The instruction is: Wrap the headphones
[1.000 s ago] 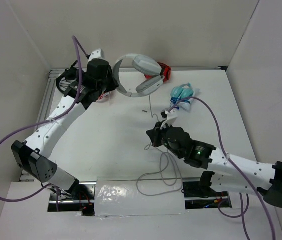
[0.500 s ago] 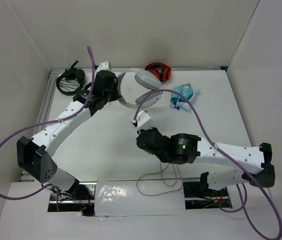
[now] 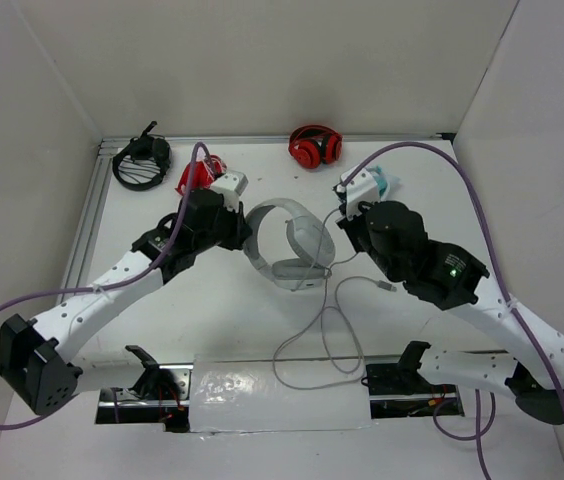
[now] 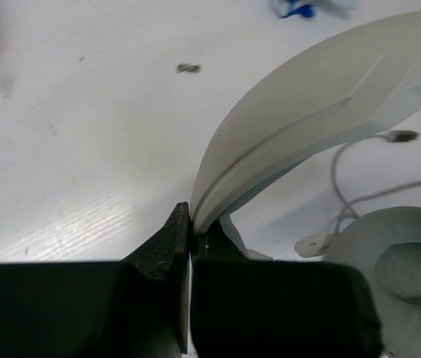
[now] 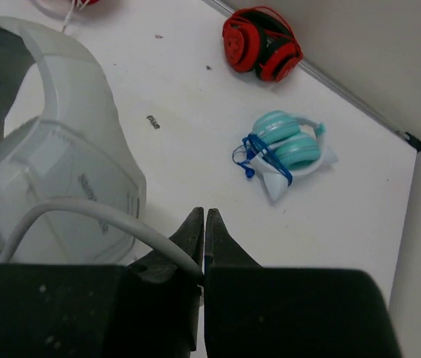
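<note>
The large white headphones (image 3: 287, 245) hang in the air over the middle of the table, headband (image 4: 307, 127) arching over an oval earcup (image 4: 397, 253). My left gripper (image 3: 249, 237) is shut on the left end of the headband; the left wrist view shows the band pinched between the black jaws (image 4: 191, 227). My right gripper (image 3: 348, 222) is just right of the headphones (image 5: 69, 156), shut on their thin grey cable (image 5: 83, 212), which enters the jaws (image 5: 204, 222) from the left. The rest of the cable (image 3: 312, 345) trails in loose loops toward the near edge.
Red headphones (image 3: 312, 147) sit at the far edge and small light-blue headphones (image 5: 289, 149) lie far right, beyond my right wrist. A black coiled item (image 3: 142, 160) and a small red item (image 3: 200, 175) are at the far left. White walls enclose the table.
My left gripper has carried the headphones from the far edge down to above the table's middle. My right arm, holding the cable, has swung from the near centre up to their right side.
</note>
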Controlling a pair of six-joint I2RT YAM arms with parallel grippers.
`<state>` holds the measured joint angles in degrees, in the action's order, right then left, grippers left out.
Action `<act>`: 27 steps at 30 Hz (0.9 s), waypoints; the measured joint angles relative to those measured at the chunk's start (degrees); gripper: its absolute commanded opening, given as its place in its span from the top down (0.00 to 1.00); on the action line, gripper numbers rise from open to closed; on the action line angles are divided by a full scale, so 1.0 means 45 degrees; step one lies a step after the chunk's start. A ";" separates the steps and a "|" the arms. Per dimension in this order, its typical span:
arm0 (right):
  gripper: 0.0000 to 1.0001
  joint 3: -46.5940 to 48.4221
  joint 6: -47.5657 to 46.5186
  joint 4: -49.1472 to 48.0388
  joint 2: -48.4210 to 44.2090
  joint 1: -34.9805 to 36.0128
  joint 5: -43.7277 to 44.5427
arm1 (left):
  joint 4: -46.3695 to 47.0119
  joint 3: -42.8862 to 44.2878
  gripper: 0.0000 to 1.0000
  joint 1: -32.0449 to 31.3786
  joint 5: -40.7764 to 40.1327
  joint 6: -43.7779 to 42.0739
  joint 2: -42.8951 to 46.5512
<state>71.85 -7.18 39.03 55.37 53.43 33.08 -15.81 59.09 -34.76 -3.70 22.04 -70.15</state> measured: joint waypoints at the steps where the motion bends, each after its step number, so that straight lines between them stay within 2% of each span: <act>1: 1.00 0.0112 -0.0437 -0.0063 0.0087 -0.0160 -0.0350 | 0.0141 0.0000 1.00 -0.0165 0.0209 -0.0214 0.0170; 5: 1.00 0.0792 -0.1715 -0.0335 0.0874 -0.0219 -0.1049 | 0.0563 -0.0005 1.00 -0.0758 0.0884 -0.0685 0.0272; 9: 1.00 0.1263 -0.2472 -0.1107 0.1967 -0.0185 -0.0690 | 0.0695 -0.0306 1.00 -0.1015 0.1501 -0.1205 0.0170; 14: 1.00 0.1904 -0.2807 -0.1894 0.2851 -0.1326 -0.0612 | 0.0665 -0.1001 1.00 -0.1263 0.2074 -0.1642 0.0199; 20: 1.00 0.1443 -0.2939 -0.2943 0.2880 -0.2691 -0.2322 | 0.0549 -0.1307 1.00 -0.1637 0.2569 -0.1933 0.1069; 27: 0.95 -0.0442 -0.2404 -0.4041 0.2914 -0.3648 -0.5702 | 0.0607 -0.1297 1.00 -0.1681 0.4075 -0.2443 0.2637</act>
<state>69.87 -18.00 20.84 68.49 37.01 7.42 -13.08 53.25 -42.33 14.63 11.05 -58.28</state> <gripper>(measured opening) 0.056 0.086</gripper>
